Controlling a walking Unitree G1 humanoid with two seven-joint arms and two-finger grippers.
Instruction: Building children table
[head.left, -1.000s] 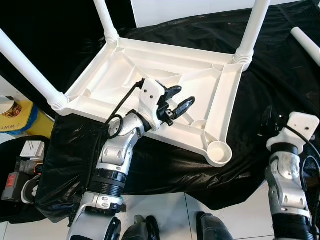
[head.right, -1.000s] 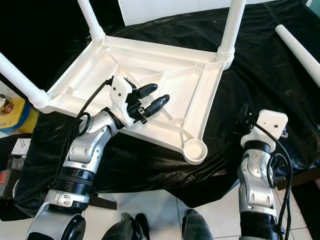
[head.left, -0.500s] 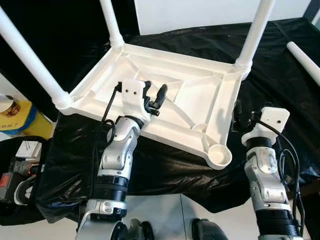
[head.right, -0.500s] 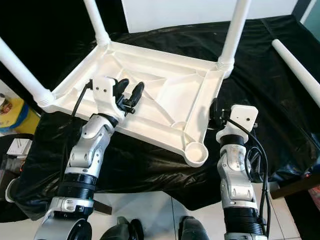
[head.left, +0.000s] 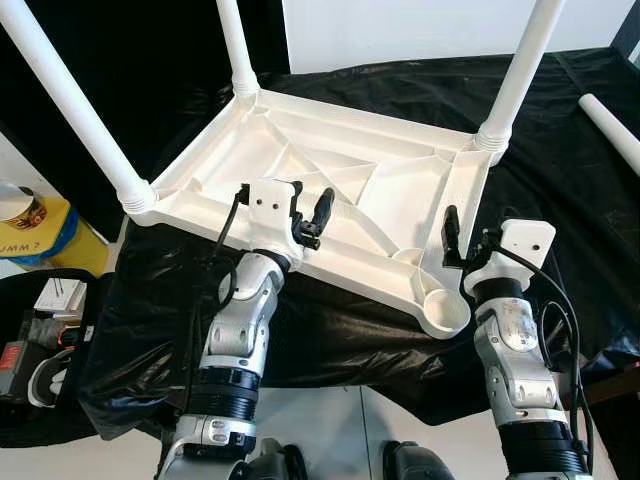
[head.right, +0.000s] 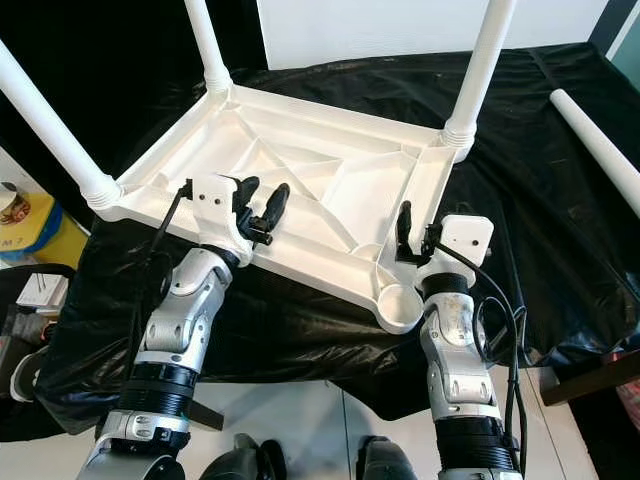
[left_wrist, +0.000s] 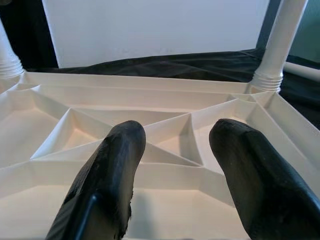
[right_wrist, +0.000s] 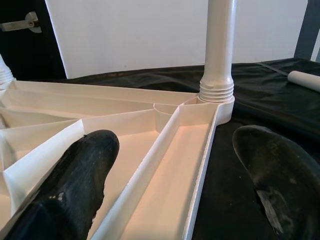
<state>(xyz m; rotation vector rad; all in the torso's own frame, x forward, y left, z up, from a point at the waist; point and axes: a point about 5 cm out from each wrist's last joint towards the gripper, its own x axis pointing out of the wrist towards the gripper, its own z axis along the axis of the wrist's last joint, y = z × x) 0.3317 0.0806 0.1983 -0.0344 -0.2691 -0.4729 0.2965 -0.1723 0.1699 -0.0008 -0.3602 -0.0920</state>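
- A white plastic children's table (head.left: 370, 180) lies upside down on a black sheet (head.left: 560, 150), its ribbed underside facing up.
- Three white legs (head.left: 520, 70) stand screwed into corner sockets: one far left, one far right, one at the near-left corner.
- The near-right corner socket (head.left: 445, 310) holds no leg; it is a round open cup at the near edge of the frame.
- A loose white leg (head.left: 610, 130) lies on the black sheet at the far right, well apart from the upturned frame.
- The left pincer (head.left: 308, 212) hovers over the near-left part of the underside, its two black fingers (left_wrist: 112, 175) spread apart with nothing between them; in the left wrist view they point across the triangular ribs toward the middle of the far rail.
- The right pincer (head.right: 414, 232) sits at the right side rail, close to the open socket. Its fingers (right_wrist: 75, 185) are wide apart and straddle the rail, one over the inner channel, the other over the black sheet outside; whether they touch the plastic cannot be told.
- At the left, beside the sheet, sit a yellow container (head.left: 35, 230) and a dark bag (head.left: 40, 340) holding small items.
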